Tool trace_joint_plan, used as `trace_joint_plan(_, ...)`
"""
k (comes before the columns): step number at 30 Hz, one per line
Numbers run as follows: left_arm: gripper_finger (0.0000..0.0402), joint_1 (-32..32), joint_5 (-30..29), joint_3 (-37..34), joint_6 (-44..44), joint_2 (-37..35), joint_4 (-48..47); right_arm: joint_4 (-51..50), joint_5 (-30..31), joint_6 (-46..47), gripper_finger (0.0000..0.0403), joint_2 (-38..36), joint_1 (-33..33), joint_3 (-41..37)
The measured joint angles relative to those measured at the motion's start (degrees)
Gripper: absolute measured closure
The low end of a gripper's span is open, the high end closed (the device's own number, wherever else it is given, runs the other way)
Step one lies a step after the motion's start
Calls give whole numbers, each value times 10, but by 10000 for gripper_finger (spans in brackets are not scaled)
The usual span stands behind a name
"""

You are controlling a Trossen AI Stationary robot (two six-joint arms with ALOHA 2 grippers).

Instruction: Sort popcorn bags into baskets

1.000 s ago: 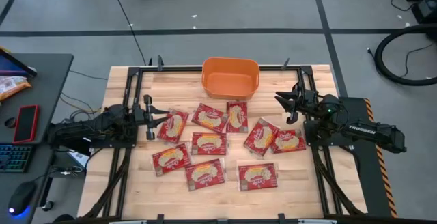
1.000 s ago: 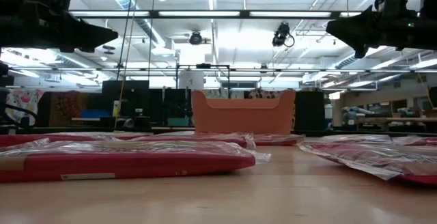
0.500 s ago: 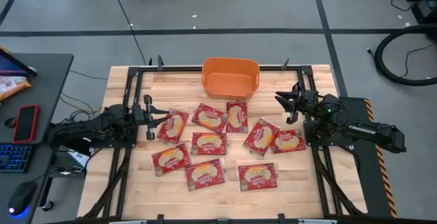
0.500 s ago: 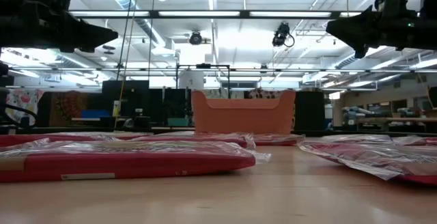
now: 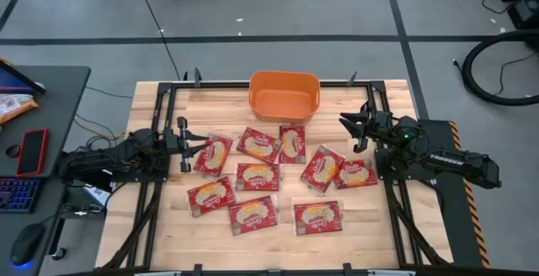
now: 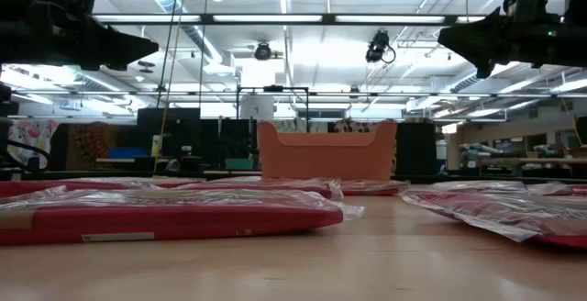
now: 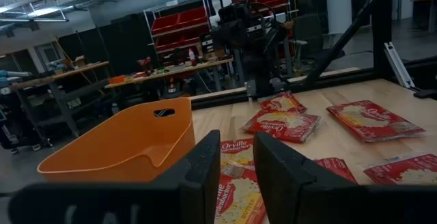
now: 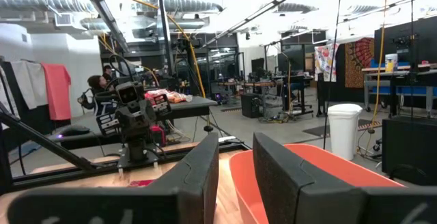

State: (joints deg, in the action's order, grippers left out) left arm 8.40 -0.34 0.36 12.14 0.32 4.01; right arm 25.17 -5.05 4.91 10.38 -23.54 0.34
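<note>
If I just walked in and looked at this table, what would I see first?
You'd first spot the red popcorn bags scattered flat over the middle of the wooden table, about ten of them. Next comes the bright orange basket at the table's far edge, with nothing in it. A dark robot arm waits at each side, the left hand and right hand both empty, raised above the tabletop.

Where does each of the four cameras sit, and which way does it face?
High: overhead, straight down on table, both arms.
Low: tabletop height, level toward orange bin; arms overhead.
Left wrist: past left gripper toward bin, popcorn bags, right arm.
Right wrist: past right gripper toward bin, left arm.
Shared: the bin, in all four.
</note>
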Motion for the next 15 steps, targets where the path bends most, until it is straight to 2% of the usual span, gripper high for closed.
trace_joint_plan(4, 308, 0, 2, 0, -29, 0, 3, 0, 0, 0, 306, 0, 0, 0)
trace_joint_plan(9, 308, 0, 12, 0, -247, 0, 24, 0, 0, 0, 306, 0, 0, 0)
trace_joint_plan(15, 308, 0, 14, 0, -349, 0, 30, 0, 0, 0, 306, 0, 0, 0)
